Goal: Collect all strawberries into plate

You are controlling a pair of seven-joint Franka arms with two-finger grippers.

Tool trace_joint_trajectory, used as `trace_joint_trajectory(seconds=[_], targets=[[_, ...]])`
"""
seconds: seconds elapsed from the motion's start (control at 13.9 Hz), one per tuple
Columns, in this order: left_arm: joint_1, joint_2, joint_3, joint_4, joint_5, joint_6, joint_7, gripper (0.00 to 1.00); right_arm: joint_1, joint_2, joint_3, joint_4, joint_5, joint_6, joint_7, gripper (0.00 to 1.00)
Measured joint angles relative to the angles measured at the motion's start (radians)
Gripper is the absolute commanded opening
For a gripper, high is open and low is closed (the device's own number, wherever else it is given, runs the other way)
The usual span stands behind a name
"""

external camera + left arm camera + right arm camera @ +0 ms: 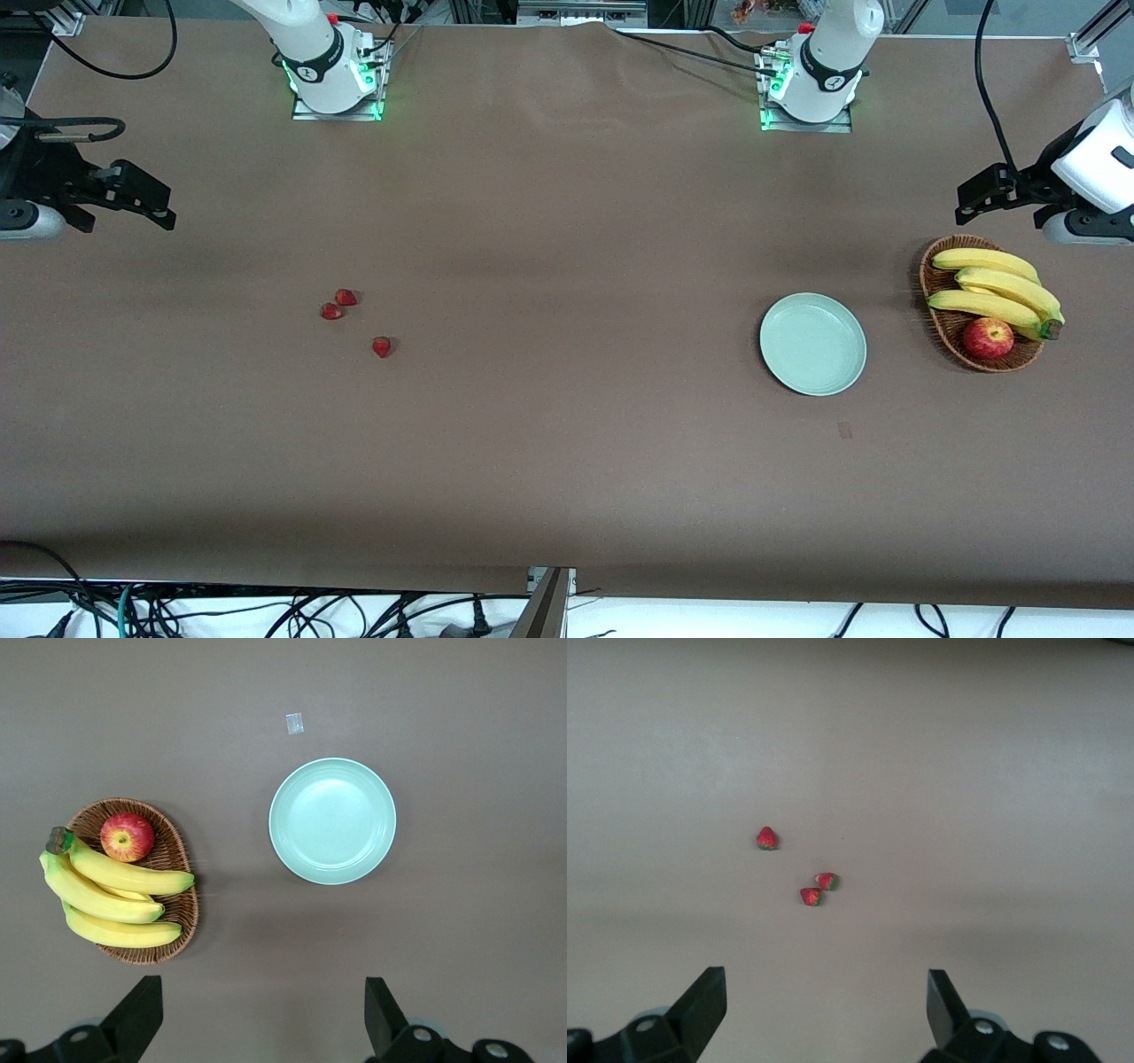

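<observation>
Nearest the front camera on the brown desk (567, 461) lies the pale mint-green plate (813, 344), bare, toward the left arm's end. A small pale scrap (844, 431) lies on the desk a little nearer the camera than the plate. Well apart from the plate, toward the right arm's end, one strawberry (381, 346) lies alone, and a little farther from the camera two more sit almost touching, the second strawberry (331, 311) and the third strawberry (345, 298). Beside the plate, closer to the left arm's end, a brown wicker basket (935, 328) holds a bunch of yellow bananas (997, 292) and a red apple (988, 338); the apple sits at the basket's end nearer the camera. Farther back, the left tool (974, 202) hangs in the air above the desk close to the basket, its fingers spread wide and holding nothing. The right tool (151, 206) hangs above bare desk at the right arm's end, well away from the strawberries, its fingers also spread wide and holding nothing. Both arms wait.
</observation>
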Motion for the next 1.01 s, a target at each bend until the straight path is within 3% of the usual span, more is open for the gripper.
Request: trace_joint_trajectory(seconds=[1.01], targets=[[0.0, 0.0, -0.004, 0.001, 0.0, 0.0, 0.0, 1.0, 0.019, 0.024, 0.016, -0.006, -0.008, 0.032, 0.024, 1.0]])
